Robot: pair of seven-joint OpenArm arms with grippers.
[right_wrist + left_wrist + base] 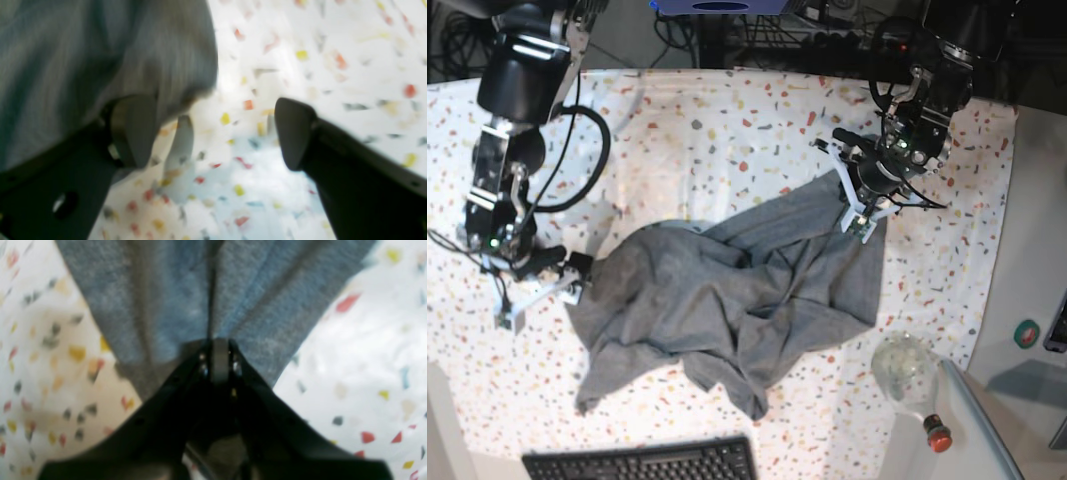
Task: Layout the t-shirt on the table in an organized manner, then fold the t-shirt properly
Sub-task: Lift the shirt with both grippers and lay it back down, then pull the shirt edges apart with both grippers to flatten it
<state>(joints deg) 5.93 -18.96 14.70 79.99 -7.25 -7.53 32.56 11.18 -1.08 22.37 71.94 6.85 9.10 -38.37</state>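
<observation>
- White speckled desk [727,130] fills the base view, with dark cables and gear along its far edge.
- t-shirt [727,300] lies crumpled mid-desk, bunched and creased, not yet laid flat; its long spread runs diagonally from the near-left corner of the heap up to the far-right corner.
- left gripper [859,222] sits at that far-right corner of the cloth; in the left wrist view its jaws are pressed together with grey fabric pinched between them, folds fanning away from the tips.
- right gripper [542,288] sits at the opposite, left edge of the heap, just beside the fabric; in the right wrist view the jaws [213,133] stand wide apart with nothing between them, only desk showing in the gap, and a cloth edge draped next to one finger.
- Key relation: shirt lies between the two arms, one end pinched, the other end beside the open jaws, so the right arm is nearer the loose edge; likely needs to bite there before any spreading pull.
- Containers: a clear round glass vessel [905,365] stands near the desk's near-right corner, clear of the shirt; contents cannot be told.
- keyboard [642,462] at the near edge, apart from the cloth.
</observation>
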